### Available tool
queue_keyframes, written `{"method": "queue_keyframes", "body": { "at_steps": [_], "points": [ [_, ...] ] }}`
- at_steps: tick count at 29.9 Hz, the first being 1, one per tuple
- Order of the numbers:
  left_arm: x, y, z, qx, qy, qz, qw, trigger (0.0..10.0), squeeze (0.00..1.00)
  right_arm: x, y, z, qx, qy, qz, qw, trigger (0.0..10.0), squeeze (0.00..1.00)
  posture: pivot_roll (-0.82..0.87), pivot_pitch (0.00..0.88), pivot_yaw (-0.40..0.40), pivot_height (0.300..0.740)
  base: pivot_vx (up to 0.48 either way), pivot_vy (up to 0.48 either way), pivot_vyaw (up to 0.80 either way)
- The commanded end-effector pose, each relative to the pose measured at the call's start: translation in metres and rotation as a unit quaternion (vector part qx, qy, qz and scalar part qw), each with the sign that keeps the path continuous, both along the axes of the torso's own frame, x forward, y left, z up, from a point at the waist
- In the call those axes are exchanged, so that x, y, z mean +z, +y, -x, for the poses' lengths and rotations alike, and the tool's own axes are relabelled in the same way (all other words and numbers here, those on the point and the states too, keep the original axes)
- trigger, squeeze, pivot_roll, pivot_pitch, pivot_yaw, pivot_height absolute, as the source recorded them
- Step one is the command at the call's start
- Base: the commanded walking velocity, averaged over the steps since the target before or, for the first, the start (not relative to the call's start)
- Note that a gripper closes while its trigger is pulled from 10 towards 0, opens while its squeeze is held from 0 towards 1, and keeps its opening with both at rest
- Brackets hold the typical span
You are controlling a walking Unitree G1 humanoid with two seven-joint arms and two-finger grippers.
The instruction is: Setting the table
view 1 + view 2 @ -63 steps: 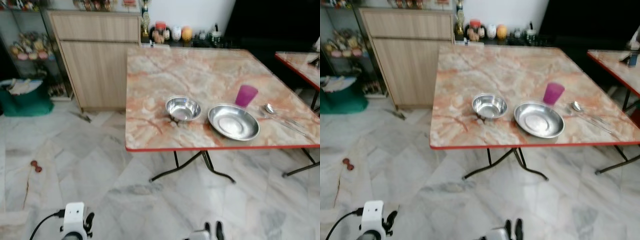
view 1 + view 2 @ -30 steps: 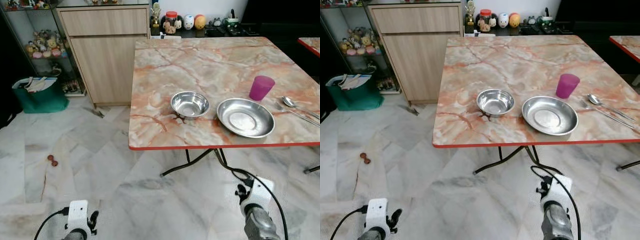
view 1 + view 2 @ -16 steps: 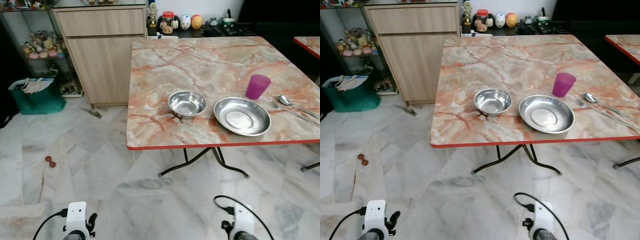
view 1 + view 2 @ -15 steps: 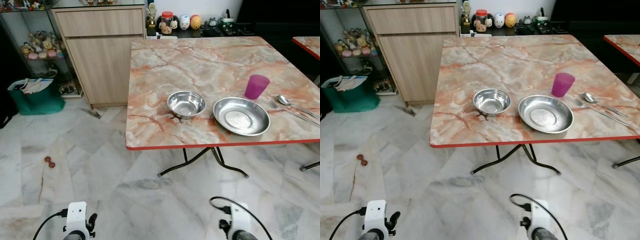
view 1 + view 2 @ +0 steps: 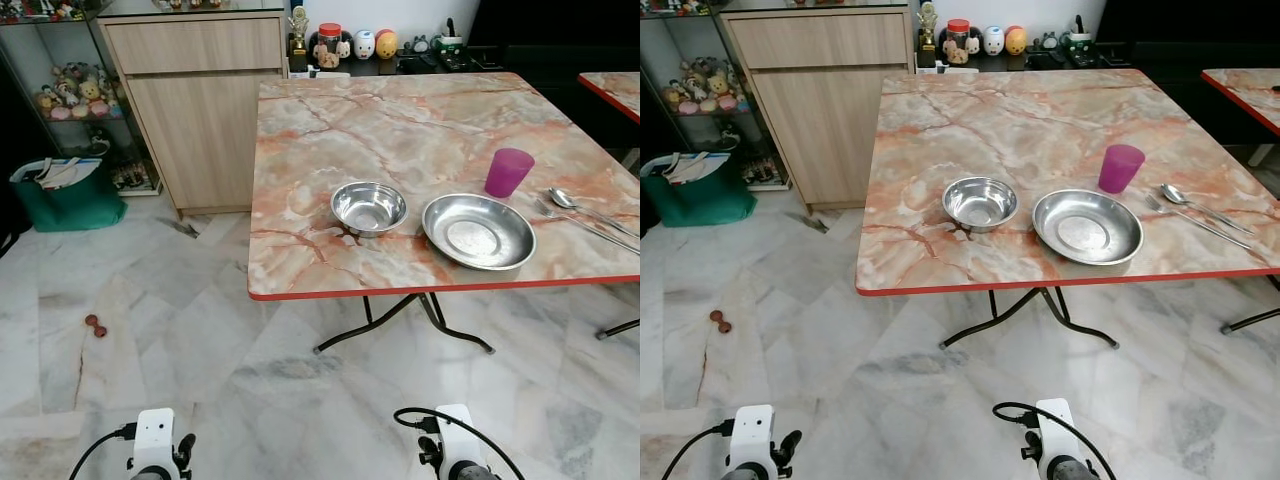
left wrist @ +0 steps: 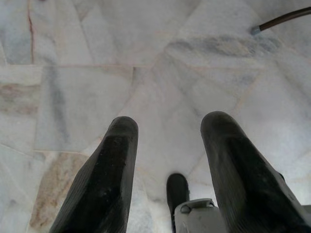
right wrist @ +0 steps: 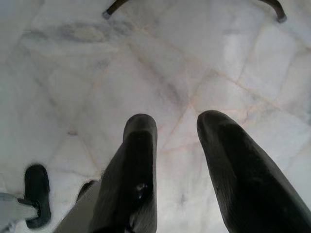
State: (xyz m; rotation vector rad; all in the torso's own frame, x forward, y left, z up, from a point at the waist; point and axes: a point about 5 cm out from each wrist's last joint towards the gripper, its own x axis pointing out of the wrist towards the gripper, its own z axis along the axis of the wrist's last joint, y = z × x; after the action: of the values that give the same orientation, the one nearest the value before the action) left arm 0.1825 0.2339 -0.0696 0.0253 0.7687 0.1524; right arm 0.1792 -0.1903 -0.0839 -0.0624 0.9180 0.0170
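On the marble-patterned table (image 5: 400, 130) stand a small steel bowl (image 5: 369, 207), a wider steel plate (image 5: 478, 231) to its right, and a purple cup (image 5: 508, 172) behind the plate. A spoon (image 5: 565, 201) and a fork (image 5: 590, 227) lie at the table's right edge. Both arms hang low over the floor in front of the table. My left gripper (image 6: 167, 128) is open and holds nothing. My right gripper (image 7: 177, 124) is open too, above bare tiles. Their wrists show at the bottom of the left eye view, the left wrist (image 5: 153, 440) and the right wrist (image 5: 455, 445).
A wooden cabinet (image 5: 200, 100) stands left of the table, with a glass shelf of toys (image 5: 65, 95) and a green bag (image 5: 65, 195) beside it. Jars and figurines (image 5: 350, 45) line the back. The table's black legs (image 5: 420, 320) spread beneath. A small red object (image 5: 95, 325) lies on the floor. Another table (image 5: 610, 90) is at right.
The view has shifted slightly, so the table sits a little further left. The right arm has dropped lower. Nothing on the table has moved.
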Motion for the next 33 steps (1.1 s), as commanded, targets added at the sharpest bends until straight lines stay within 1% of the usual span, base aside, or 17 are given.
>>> {"method": "queue_keyframes", "body": {
  "at_steps": [1,3,7,11,17,27,33],
  "points": [
    [-0.004,-0.001,0.005,-0.003,0.019,0.005,1.000,10.0,0.00,-0.001,0.001,0.002,-0.018,-0.003,-0.011,1.000,10.0,0.00,-0.03,0.000,-0.032,0.740,0.000,0.000,0.00],
    [-0.005,-0.003,0.006,-0.005,0.023,0.009,1.000,10.0,0.00,-0.002,-0.001,0.004,-0.033,-0.003,-0.017,0.999,10.0,0.00,-0.03,0.000,-0.030,0.740,0.000,0.000,0.00],
    [-0.005,-0.004,0.005,-0.004,0.025,0.011,1.000,10.0,0.00,-0.002,-0.004,0.006,-0.041,-0.002,-0.016,0.999,10.0,0.00,-0.04,0.000,-0.033,0.740,0.000,0.000,0.00],
    [-0.004,-0.004,0.003,-0.001,0.024,0.015,1.000,10.0,0.00,0.003,-0.013,0.000,-0.069,-0.030,-0.023,0.997,10.0,0.00,-0.08,0.000,-0.036,0.740,0.000,0.000,0.00],
    [-0.006,-0.002,0.007,-0.008,0.037,0.011,0.999,10.0,0.00,0.007,-0.022,-0.005,-0.108,-0.049,-0.032,0.992,10.0,0.00,-0.11,0.000,-0.020,0.740,0.000,0.000,0.00],
    [-0.007,0.005,0.012,-0.009,0.046,0.012,0.999,10.0,0.00,0.004,-0.016,-0.001,-0.106,-0.039,-0.036,0.993,10.0,0.00,-0.07,0.000,-0.014,0.740,0.000,0.000,0.00],
    [-0.008,0.003,0.012,-0.009,0.048,0.015,0.999,10.0,0.00,0.003,-0.012,0.000,-0.097,-0.037,-0.038,0.994,10.0,0.00,-0.06,0.000,-0.033,0.740,0.000,0.000,0.00]
  ]
}}
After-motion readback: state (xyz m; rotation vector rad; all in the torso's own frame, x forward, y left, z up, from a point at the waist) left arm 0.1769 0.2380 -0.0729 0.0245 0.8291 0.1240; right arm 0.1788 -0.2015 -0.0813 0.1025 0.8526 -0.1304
